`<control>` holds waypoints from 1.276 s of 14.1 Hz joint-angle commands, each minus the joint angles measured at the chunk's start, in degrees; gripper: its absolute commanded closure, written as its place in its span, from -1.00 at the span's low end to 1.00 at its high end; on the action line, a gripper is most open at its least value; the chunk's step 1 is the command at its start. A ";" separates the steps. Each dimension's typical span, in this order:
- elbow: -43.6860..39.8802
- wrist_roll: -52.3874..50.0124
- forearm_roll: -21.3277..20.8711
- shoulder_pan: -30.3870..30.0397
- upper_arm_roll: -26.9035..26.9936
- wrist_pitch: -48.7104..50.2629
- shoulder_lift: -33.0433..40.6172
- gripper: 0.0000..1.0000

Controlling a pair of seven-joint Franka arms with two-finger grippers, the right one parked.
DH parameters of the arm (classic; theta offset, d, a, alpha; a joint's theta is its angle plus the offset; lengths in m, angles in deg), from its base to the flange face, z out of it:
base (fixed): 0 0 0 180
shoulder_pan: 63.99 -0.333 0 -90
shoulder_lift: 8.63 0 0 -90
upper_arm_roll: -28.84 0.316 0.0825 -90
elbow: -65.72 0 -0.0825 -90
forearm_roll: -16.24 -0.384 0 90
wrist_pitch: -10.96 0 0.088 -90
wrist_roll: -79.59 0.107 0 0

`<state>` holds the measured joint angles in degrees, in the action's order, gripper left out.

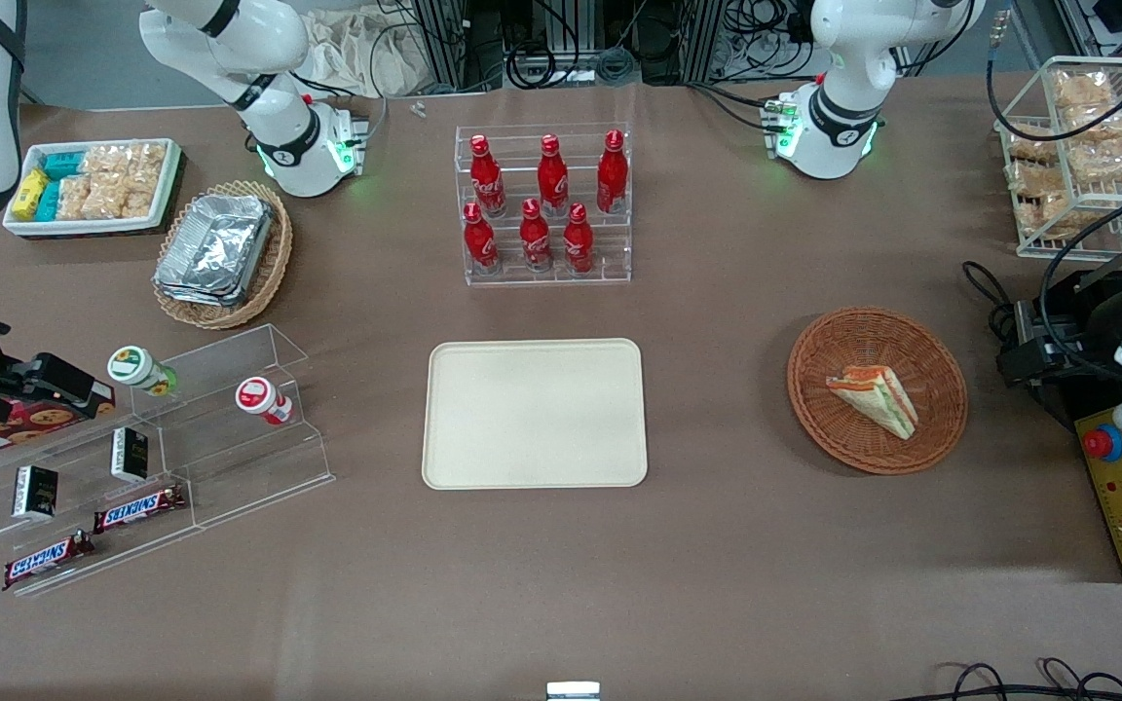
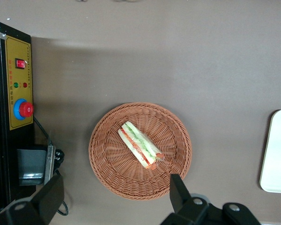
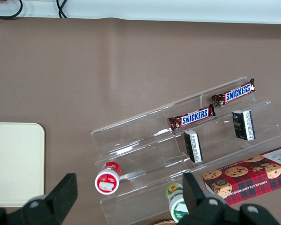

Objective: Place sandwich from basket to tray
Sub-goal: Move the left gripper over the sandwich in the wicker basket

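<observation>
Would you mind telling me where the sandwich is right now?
The sandwich lies in the basket, toward the working arm's end of the table, beside the empty tray. The open hand hovers above the basket.

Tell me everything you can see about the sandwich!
The sandwich is a small triangular wedge of pale bread with green and orange-red filling layers showing along its cut side. It lies inside the round reddish-brown woven basket, resting on the weave. Nothing else touches it. The gripper hangs above the basket with its fingers open, apart from the sandwich.
</observation>
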<state>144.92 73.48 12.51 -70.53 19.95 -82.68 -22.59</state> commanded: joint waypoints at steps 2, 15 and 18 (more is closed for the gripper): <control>-1.77 0.32 -0.05 -0.05 -0.26 0.30 -0.89 -1.00; 24.47 -39.67 1.62 3.02 -1.14 -18.91 1.47 -1.00; 32.14 -40.29 1.35 2.67 -0.87 -27.36 2.36 -1.00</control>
<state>170.63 34.53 14.17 -67.53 18.85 -105.85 -23.79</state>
